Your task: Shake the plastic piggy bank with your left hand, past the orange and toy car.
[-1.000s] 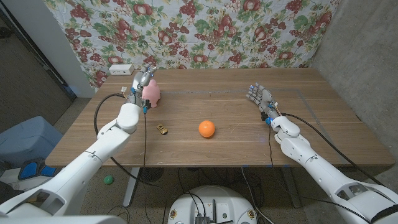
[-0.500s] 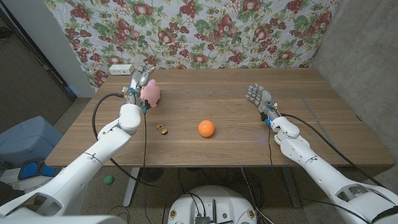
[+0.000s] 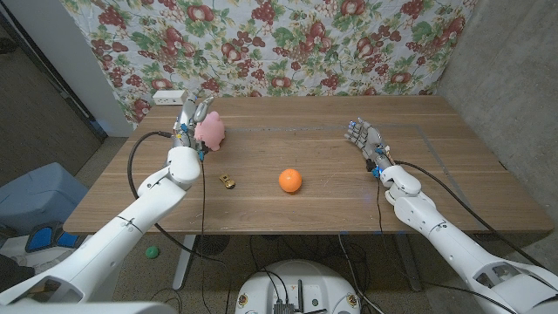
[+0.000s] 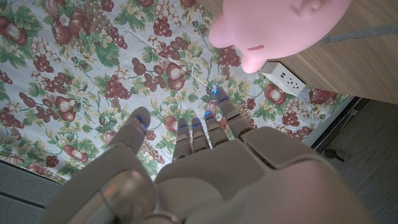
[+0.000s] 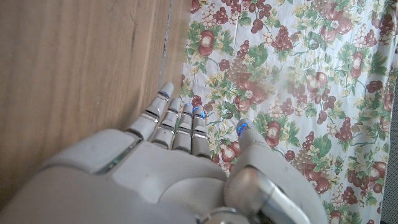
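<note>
The pink piggy bank sits at the far left of the table, right by the left hand, on that hand's right side as seen from the head cam. It stands upright on the wood. In the left wrist cam the piggy bank bulges in beside the fingers, which reach straight out w/ the flowered cloth behind them; no finger is plainly seen wrapped over the pink body there, and the left hand is open, not holding the bank. The bank's long axis can't be read at this size. The toy car lies nearer the robot & a bit right of the bank; the orange is further right, about mid-table; both well apart from the bank. The right hand stands on the right side of the table, empty, fingers apart & pointing up, far from everything. So the left arm is the near one by a wide margin; the shake would happen just where the bank is, beyond car & orange.
</note>
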`<state>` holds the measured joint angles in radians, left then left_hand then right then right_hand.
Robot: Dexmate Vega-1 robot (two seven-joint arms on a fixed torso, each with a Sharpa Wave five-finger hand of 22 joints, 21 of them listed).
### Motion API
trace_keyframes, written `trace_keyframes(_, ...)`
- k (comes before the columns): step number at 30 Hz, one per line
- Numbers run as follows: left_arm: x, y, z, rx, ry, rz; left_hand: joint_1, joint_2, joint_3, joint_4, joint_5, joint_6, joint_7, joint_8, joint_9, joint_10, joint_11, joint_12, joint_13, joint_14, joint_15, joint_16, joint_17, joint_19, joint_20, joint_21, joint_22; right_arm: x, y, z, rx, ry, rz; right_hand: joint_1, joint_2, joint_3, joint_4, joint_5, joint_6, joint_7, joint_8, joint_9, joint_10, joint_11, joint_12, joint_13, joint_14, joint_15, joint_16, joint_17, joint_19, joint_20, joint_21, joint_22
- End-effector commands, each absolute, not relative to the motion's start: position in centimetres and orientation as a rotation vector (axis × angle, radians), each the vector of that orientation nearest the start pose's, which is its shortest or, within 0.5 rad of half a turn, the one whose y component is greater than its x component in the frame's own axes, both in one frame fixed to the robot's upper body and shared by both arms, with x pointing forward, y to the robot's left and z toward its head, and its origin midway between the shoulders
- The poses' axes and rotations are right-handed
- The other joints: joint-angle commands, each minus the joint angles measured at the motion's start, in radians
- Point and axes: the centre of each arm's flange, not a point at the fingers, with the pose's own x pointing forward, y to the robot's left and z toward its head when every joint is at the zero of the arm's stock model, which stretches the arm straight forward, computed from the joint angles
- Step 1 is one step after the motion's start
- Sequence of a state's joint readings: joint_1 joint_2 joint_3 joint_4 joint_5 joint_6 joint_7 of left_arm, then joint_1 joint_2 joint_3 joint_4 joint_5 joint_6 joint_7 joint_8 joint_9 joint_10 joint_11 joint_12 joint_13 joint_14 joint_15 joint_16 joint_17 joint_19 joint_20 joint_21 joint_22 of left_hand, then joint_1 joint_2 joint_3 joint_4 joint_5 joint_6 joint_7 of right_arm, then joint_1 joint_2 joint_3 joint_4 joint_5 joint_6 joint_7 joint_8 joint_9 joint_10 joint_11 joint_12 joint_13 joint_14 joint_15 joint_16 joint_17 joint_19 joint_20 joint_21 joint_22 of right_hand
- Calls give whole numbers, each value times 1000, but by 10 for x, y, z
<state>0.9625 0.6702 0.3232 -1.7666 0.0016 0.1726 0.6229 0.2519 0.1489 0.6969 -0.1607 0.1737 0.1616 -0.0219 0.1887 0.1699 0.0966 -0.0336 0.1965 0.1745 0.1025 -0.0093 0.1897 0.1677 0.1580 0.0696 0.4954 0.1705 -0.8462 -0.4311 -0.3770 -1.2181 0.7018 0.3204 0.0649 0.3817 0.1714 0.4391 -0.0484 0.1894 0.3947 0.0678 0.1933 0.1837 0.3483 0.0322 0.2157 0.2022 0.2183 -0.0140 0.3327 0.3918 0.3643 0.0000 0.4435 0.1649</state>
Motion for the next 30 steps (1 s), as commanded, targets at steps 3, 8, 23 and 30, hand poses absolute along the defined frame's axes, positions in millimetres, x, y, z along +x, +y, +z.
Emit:
trace_keyframes(3,568,329,43,690,-664,486,23,-1,3,-12,4,20,0,6,6,19,1,12,5,20,3,0,1,18,1,-4,2,659,-274,-62,157,-557,236,5,1,0,-8,8,9,-3,5,3,13,3,1,5,3,6,3,3,13,4,-3,5)
trace_keyframes(8,565,335,48,755,-650,477,25,-8,-1,-15,2,26,-5,6,6,21,-5,11,5,24,-1,0,1,20,0,-6,2,659,-274,-62,154,-558,237,5,1,0,-9,8,10,-3,5,3,13,3,1,5,4,6,3,3,14,5,-5,5)
trace_keyframes(23,550,350,53,915,-586,480,25,-31,-16,-18,-1,19,-19,-1,7,6,-17,2,6,24,-9,-3,2,32,-4,-11,4,659,-272,-63,158,-557,251,3,1,1,-12,8,12,-2,5,3,14,3,0,5,6,5,4,3,18,6,-11,5)
trace_keyframes(30,547,354,55,959,-566,459,23,-50,-28,-19,-2,7,-27,-6,8,-9,-23,-4,6,23,-14,-5,3,31,-9,-18,5,658,-271,-64,159,-563,258,1,1,1,-13,8,13,-2,5,3,15,2,0,5,7,6,4,3,19,6,-14,6)
